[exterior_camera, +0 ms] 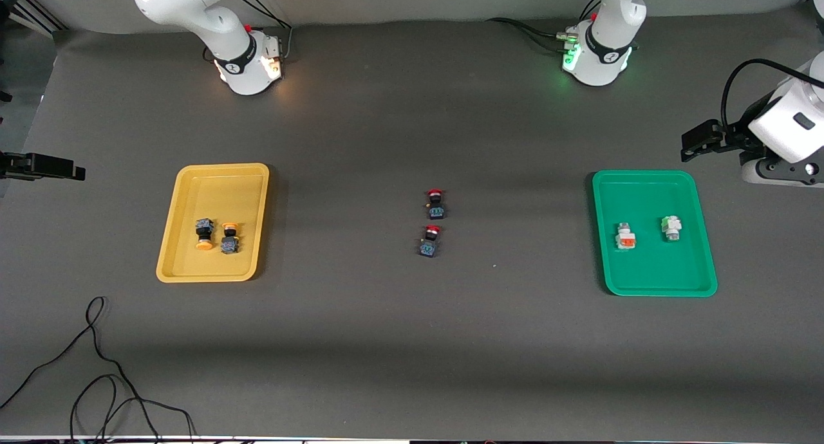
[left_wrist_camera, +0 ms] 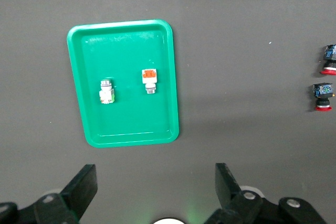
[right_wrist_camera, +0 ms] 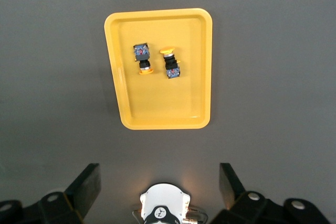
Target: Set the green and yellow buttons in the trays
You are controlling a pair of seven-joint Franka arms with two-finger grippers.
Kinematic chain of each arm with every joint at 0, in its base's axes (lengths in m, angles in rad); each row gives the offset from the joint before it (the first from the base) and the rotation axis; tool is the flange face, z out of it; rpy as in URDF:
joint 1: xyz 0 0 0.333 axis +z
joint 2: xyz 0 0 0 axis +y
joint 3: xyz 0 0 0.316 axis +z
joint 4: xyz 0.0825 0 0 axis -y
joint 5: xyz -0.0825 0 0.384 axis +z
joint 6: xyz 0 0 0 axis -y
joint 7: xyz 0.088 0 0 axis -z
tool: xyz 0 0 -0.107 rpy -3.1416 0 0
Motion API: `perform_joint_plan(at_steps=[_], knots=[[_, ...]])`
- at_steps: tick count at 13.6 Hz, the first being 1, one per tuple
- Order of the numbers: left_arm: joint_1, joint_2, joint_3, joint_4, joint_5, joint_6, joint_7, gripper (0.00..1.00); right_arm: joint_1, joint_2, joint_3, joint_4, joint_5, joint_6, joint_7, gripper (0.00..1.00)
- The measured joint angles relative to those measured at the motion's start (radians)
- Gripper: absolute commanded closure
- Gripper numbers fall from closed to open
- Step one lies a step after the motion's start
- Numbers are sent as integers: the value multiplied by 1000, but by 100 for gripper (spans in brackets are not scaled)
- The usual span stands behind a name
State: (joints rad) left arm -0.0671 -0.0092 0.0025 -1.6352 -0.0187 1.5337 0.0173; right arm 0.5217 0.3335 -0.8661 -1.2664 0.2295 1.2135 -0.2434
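You have both yellow buttons (exterior_camera: 216,235) lying in the yellow tray (exterior_camera: 187,270) and both white buttons (exterior_camera: 647,231) in the green tray (exterior_camera: 702,283); left gripper (left_wrist_camera: 155,190) and right gripper (right_wrist_camera: 157,184) hang above them, fingers wide open, empty

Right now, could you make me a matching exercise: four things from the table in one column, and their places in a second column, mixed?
Column one:
1. two yellow-capped buttons
2. two white-bodied buttons
3. two red-capped buttons
4. black cable

Column two:
A. in the green tray
B. on the bare mat between the two trays
C. in the yellow tray
D. on the mat, nearer to the front camera than the yellow tray

Pairs: 1-C, 2-A, 3-B, 4-D
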Motion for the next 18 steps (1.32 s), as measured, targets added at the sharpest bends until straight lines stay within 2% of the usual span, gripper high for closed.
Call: perform_joint_plan(at_steps=[3,6,7,8,10,18], knots=[[0,0,0,0,0,-1,0,0,-199,-72,306,0,-71,0,121,0],[0,0,0,0,0,-1,0,0,-404,-101,607,0,-152,0,195,0],[0,0,0,0,0,-1,0,0,-470,-109,699,-2,-181,2,206,0],[0,0,0,0,1,-1,0,0,-512,-119,757,-7,-206,6,211,0],[0,0,0,0,1,-1,0,0,-527,-158,784,-60,-219,59,212,0],[0,0,1,0,2,-1,0,0,-528,-390,788,-423,-225,344,212,0]])
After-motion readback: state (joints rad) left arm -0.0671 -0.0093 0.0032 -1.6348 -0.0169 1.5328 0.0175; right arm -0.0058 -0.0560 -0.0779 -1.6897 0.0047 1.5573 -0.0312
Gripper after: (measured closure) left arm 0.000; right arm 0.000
